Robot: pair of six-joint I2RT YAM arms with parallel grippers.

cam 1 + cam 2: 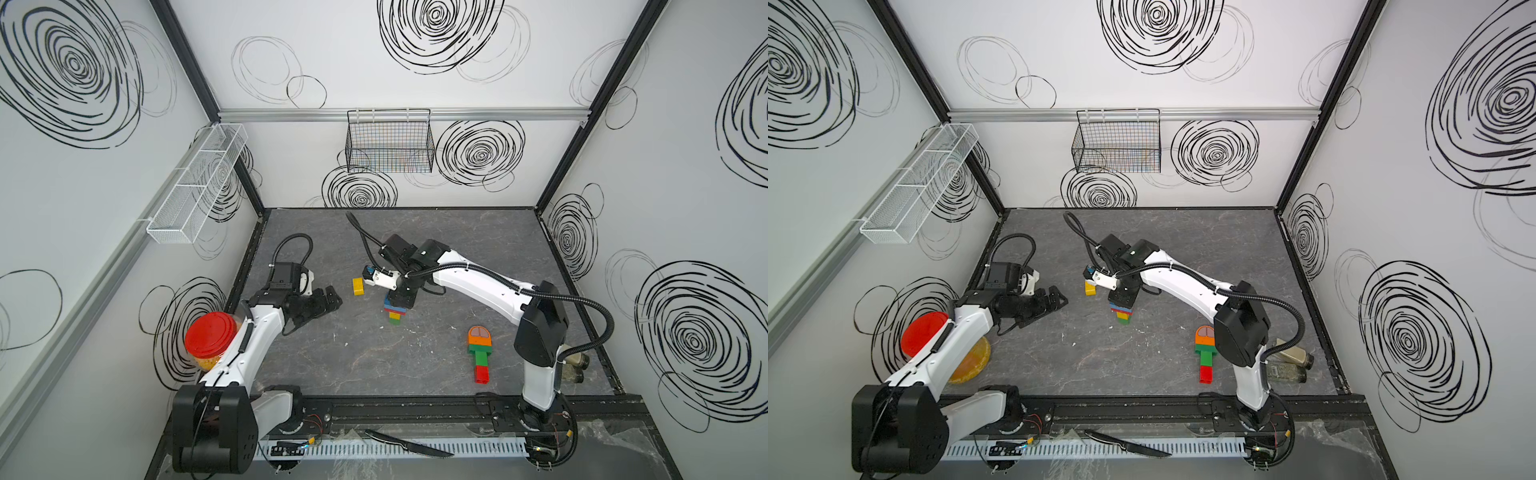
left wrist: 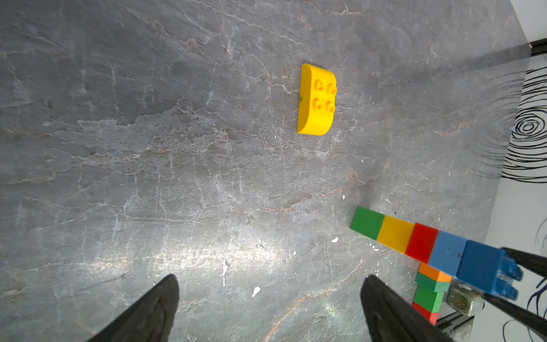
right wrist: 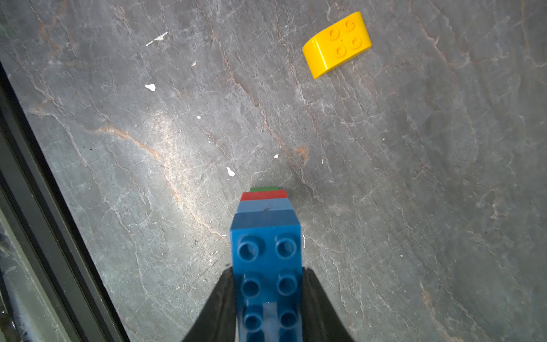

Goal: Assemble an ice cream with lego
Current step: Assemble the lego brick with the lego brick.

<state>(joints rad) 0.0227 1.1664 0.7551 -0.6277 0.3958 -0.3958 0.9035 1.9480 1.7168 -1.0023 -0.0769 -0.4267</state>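
Right arm is stretched from the front rail out over mid-table (image 1: 457, 249), with the elbow high and the wrist bent so the right gripper (image 1: 400, 296) points straight down. Its fingers (image 3: 219, 302) are clenched on the side walls of the top blue brick of the lego stack (image 3: 266, 251), studs facing the wrist camera.

In both top views we see the stack (image 1: 1122, 311) upright under that gripper: blue on top, then lighter blue, red, yellow, with green lowest. The green end looks to be sitting on the table, but we can't confirm contact from these angles.

Left arm is folded at the left side of the table. Its forearm is low and the left gripper (image 1: 328, 301) is aimed toward the middle. Its fingers (image 2: 154, 308) are spread wide and released, gripping nothing.

The yellow dome piece (image 1: 358, 286) lies loose on the table between the two grippers. It's near the stack but not touching it, studs up in the left wrist view (image 2: 316, 100).

A second lego build (image 1: 480, 353) lies flat nearer the front, beside the right arm's upright link and well apart from the stack. It has an orange dome end, then green, then red.

The red-lidded jar (image 1: 210, 334) sits at the far left, partly behind the left arm.
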